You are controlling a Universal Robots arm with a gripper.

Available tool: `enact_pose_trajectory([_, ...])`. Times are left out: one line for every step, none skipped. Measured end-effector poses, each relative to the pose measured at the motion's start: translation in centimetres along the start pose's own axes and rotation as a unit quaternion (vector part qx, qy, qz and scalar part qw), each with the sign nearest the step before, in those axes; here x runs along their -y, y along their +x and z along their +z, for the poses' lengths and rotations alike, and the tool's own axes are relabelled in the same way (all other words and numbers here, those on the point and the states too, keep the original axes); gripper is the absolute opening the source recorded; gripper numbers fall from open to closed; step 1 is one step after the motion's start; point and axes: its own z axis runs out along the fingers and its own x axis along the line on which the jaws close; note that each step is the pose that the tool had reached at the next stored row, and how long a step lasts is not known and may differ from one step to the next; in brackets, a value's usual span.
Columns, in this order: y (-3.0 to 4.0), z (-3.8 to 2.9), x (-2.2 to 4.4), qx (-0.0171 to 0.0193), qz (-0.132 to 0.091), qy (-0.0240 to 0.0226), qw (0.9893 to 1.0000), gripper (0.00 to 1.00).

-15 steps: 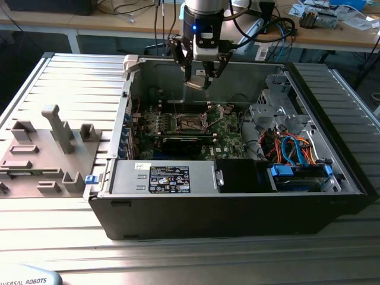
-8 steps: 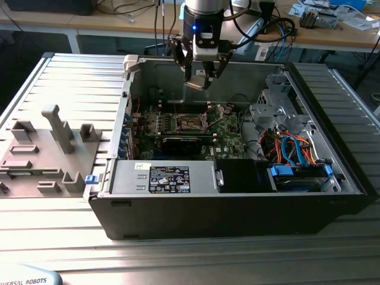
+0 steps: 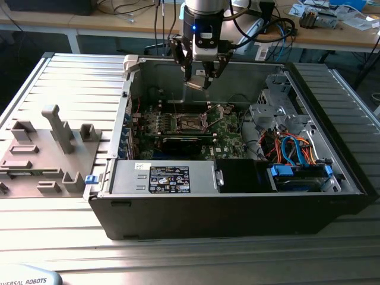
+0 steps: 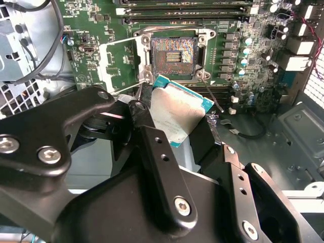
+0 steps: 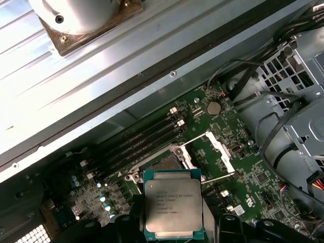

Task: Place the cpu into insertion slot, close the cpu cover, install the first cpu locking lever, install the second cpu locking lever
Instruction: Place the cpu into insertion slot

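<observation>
A ribbed, grey metal table (image 3: 71, 77) is spread across the exterior view, its long grooves running across the picture along the near edge. On the exterior view's left, a set of grey fixture blocks (image 3: 56, 127) is seated on this surface. Behind the table, two light wooden benches are seen: one (image 3: 35, 24) at the exterior view's left, carried on a white leg (image 3: 72, 40), and one (image 3: 332, 37) at the exterior view's right, strewn with small parts and papers (image 3: 320, 15). Dark cables (image 3: 133, 7) are draped over the left bench. A dark floor (image 3: 24, 46) is glimpsed beneath. In the first wrist view, the ribbed metal (image 5: 76, 86) is brightly lit.
</observation>
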Motion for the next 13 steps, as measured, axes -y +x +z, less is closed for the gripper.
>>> enact_pose_trajectory([0.00, 0.00, 0.00, 0.0001, 0.001, 0.0000, 1.0000, 0.54])
enact_pose_trajectory([0.00, 0.00, 0.00, 0.0001, 0.001, 0.0000, 1.0000, 0.54])
enact_pose_trajectory([0.00, 0.01, 0.00, 0.0002, 0.002, -0.0001, 1.0000, 0.54])
enact_pose_trajectory([0.00, 0.01, 0.00, 0.0002, 0.003, -0.0001, 1.0000, 0.54])
enact_pose_trajectory([0.00, 0.01, 0.00, 0.0003, 0.003, -0.0001, 1.0000, 0.54])
enact_pose_trajectory([0.00, 0.01, 0.00, 0.0003, 0.004, -0.0001, 1.0000, 0.54])
enact_pose_trajectory([0.00, 0.01, 0.00, 0.0004, 0.005, -0.0001, 1.0000, 0.54])
enact_pose_trajectory([0.00, 0.01, 0.00, 0.0004, 0.006, -0.0001, 1.0000, 0.54])
enact_pose_trajectory([0.00, 0.01, 0.00, 0.0005, 0.006, -0.0001, 1.0000, 0.54])
enact_pose_trajectory([0.00, 0.01, 0.00, 0.0005, 0.007, -0.0001, 1.0000, 0.54])
enact_pose_trajectory([0.00, 0.01, 0.00, 0.0006, 0.008, -0.0001, 1.0000, 0.54])
enact_pose_trajectory([0.00, 0.01, 0.00, 0.0006, 0.008, -0.0001, 1.0000, 0.54])
enact_pose_trajectory([0.00, 0.02, 0.00, 0.0007, 0.009, -0.0001, 1.0000, 0.54])
